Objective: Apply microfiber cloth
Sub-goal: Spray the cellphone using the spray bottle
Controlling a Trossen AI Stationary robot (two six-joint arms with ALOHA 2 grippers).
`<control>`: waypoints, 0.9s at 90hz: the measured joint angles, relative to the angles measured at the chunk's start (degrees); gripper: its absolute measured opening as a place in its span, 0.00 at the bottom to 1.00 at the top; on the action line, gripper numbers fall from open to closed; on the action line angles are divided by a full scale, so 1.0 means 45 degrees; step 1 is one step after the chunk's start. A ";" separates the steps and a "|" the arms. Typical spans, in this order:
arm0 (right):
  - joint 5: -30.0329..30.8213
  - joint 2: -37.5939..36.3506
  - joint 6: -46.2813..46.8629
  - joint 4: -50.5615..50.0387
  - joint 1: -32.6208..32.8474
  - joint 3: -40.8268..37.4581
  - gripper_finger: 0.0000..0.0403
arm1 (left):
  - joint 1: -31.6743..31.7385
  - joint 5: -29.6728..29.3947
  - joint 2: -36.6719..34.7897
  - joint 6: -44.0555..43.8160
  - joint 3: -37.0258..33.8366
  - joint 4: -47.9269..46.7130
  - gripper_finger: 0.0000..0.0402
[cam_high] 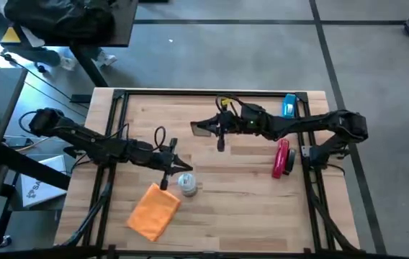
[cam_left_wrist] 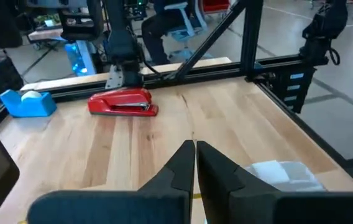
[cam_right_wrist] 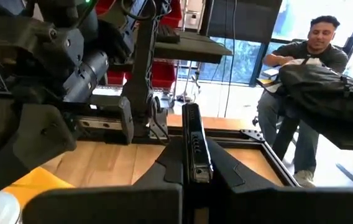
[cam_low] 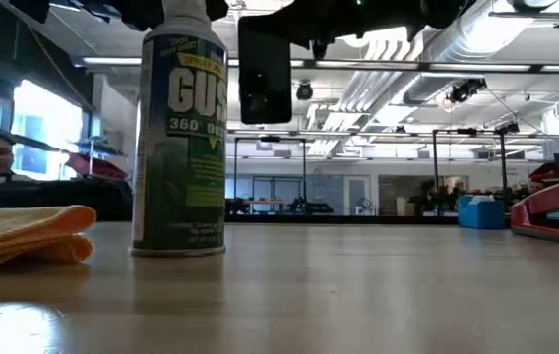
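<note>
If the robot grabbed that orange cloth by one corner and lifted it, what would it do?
The microfiber cloth would probably droop: in the low view it lies in soft, rounded folds, not a flat sheet. It looks light, so it should rise easily, likely unfolding as it goes. Pushed rather than lifted, it might bunch up on the wooden table instead of sliding neatly.

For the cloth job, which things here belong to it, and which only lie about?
Belongs to the job:
- microfiber cloth, on the table
- phone, held up by the right end effector
- left end effector, shut, empty

Just lying about:
- spray can
- red stapler
- blue tape dispenser
</note>
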 joint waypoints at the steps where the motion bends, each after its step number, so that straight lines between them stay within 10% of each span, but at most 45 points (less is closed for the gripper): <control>1: 0.0001 0.0017 -0.0001 0.0010 0.0002 0.0000 0.00 | -0.0003 0.0018 0.0000 0.0001 0.0002 0.0001 0.00; 81: -0.0669 0.2052 0.0049 0.2516 -0.0028 0.0327 0.00 | -0.0322 -0.0184 -0.0304 0.0009 0.0058 -0.0432 0.00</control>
